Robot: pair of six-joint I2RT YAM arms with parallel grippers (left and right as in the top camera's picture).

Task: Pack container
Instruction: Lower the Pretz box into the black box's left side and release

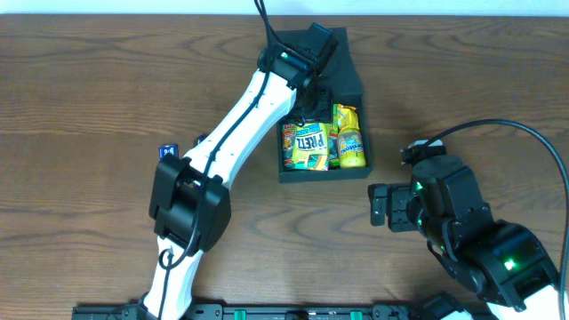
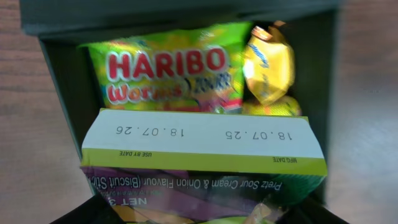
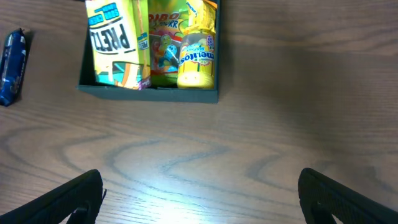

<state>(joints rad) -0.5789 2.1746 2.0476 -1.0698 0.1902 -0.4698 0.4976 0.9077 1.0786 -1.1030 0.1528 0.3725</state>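
Wood-grain table (image 1: 89, 89) under container (image 1: 324, 175), perhaps pale wall (image 1: 444, 7) beyond

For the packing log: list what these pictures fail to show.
1. Tips of the left gripper's fingers: the Pretz box covers them in the left wrist view, and its own arm covers them overhead.
2. Lower part of the Haribo bag: behind the Pretz box, left wrist view.
3. Label on the blue packet: too small, right wrist view.
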